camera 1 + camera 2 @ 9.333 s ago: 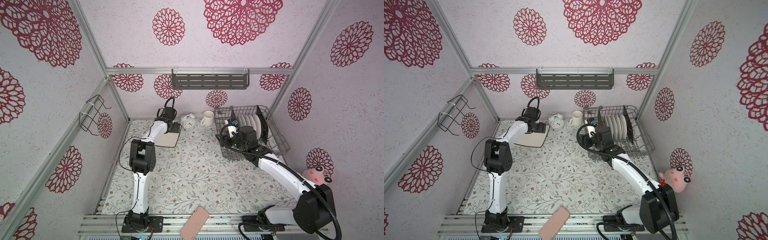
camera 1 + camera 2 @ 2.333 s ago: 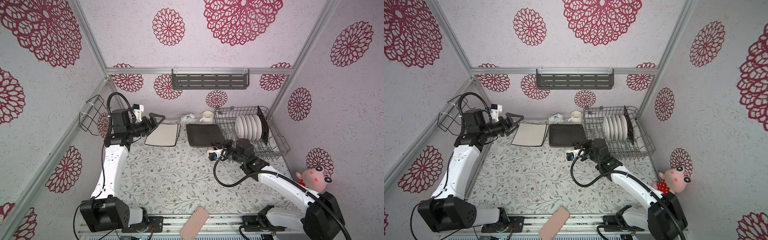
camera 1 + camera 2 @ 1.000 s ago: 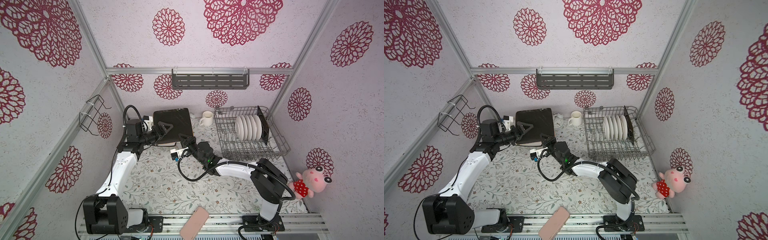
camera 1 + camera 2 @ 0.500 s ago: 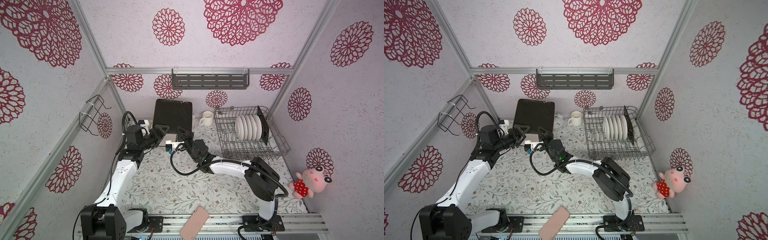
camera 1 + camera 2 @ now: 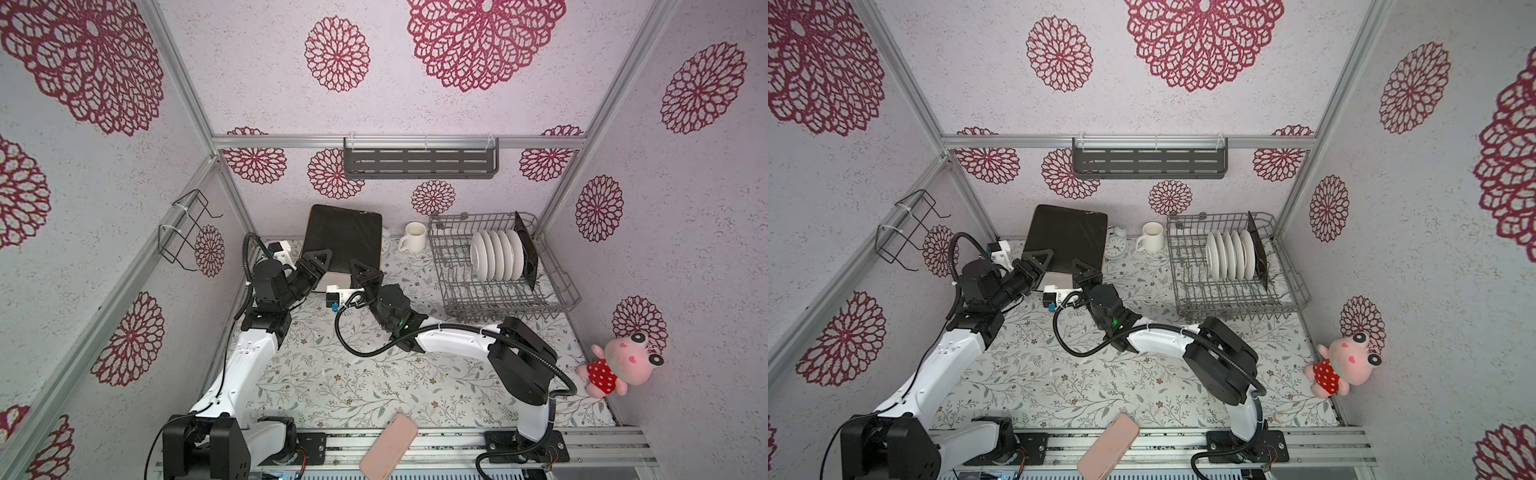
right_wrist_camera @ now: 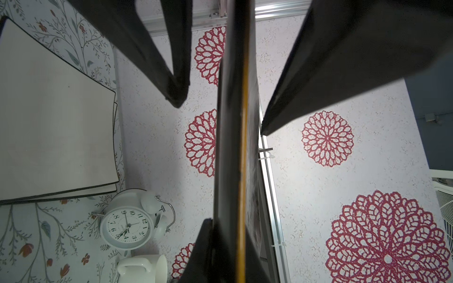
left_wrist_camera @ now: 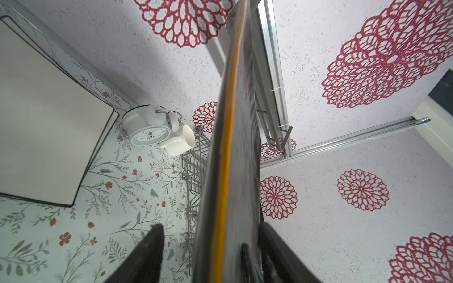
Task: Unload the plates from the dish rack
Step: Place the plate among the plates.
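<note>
RISK: square black-backed plate, upright just beside stacked cream square plates, could twist free if right lets go before left bites | LEFT: left gripper level; jaws part-open astride its lower edge; one finger clear | RIGHT: right gripper level; clamped on same edge | RACK: grey wire dish rack well apart; round white plates inside
</note>
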`<action>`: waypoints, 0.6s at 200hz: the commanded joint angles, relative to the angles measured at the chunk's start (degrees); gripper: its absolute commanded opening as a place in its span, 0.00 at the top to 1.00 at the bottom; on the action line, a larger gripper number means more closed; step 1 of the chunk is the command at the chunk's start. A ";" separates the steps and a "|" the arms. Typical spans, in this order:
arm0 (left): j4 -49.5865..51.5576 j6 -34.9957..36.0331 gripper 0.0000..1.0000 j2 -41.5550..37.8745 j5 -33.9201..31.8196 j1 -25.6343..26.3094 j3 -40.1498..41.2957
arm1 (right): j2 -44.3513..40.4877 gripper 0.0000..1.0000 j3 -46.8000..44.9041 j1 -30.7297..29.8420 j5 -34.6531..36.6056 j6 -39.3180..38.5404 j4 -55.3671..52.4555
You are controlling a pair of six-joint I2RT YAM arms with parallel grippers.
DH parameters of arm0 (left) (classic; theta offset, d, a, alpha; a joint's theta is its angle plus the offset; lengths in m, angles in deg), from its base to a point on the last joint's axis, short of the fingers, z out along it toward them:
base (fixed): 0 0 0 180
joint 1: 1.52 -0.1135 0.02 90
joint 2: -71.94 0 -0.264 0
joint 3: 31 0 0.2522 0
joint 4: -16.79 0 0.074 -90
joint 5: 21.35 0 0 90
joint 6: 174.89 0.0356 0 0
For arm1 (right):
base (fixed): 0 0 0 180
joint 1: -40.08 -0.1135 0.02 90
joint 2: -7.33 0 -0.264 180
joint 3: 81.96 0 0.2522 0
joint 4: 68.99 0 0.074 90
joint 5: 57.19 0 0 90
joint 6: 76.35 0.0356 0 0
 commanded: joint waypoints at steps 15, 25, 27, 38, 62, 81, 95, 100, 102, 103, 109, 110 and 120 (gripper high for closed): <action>-12.57 -3.60 0.55 2.34 -2.57 1.13 3.82 | 0.86 1.00 8.95 -2.14 0.94 3.22 12.36; -14.74 -3.88 0.60 2.89 -3.07 1.38 4.65 | 1.77 1.00 9.82 -2.17 1.25 3.78 12.08; -14.99 -3.91 0.60 3.02 -3.23 1.46 4.77 | 1.94 1.00 10.00 -2.17 1.28 3.93 12.06; -15.59 -3.69 0.62 3.49 -4.02 1.64 5.07 | 2.64 1.00 10.39 -2.17 1.24 4.10 12.13; -15.92 -2.73 0.68 4.16 -5.52 1.75 5.33 | 2.89 1.00 10.09 -2.17 1.04 4.36 12.32; -17.57 -2.31 0.72 4.43 -7.03 1.82 6.33 | 2.38 1.00 9.41 -2.15 0.73 5.53 12.25; -18.61 -2.57 0.80 4.68 -8.10 1.83 7.04 | 2.31 1.00 9.27 -1.99 0.52 5.73 12.14; -18.66 -2.57 0.84 4.81 -8.26 1.84 7.16 | 2.44 1.00 9.27 -1.92 0.46 5.72 12.09; -18.74 -2.61 0.86 4.90 -8.37 1.84 7.18 | 2.44 1.00 9.34 -1.91 0.43 5.76 12.06; -18.73 -2.64 0.86 4.93 -8.39 1.83 7.23 | 2.45 1.00 9.35 -1.86 0.42 5.76 12.05; -18.97 -2.58 0.90 5.11 -8.57 1.88 7.35 | 2.55 1.00 9.44 -1.84 0.33 5.76 12.05; -18.97 -2.57 0.90 5.11 -8.62 1.84 7.40 | 2.59 1.00 9.44 -1.83 0.33 5.76 12.05; -19.47 -2.65 0.93 5.44 -9.13 1.92 7.79 | 2.88 1.00 9.60 -1.68 0.29 5.96 12.13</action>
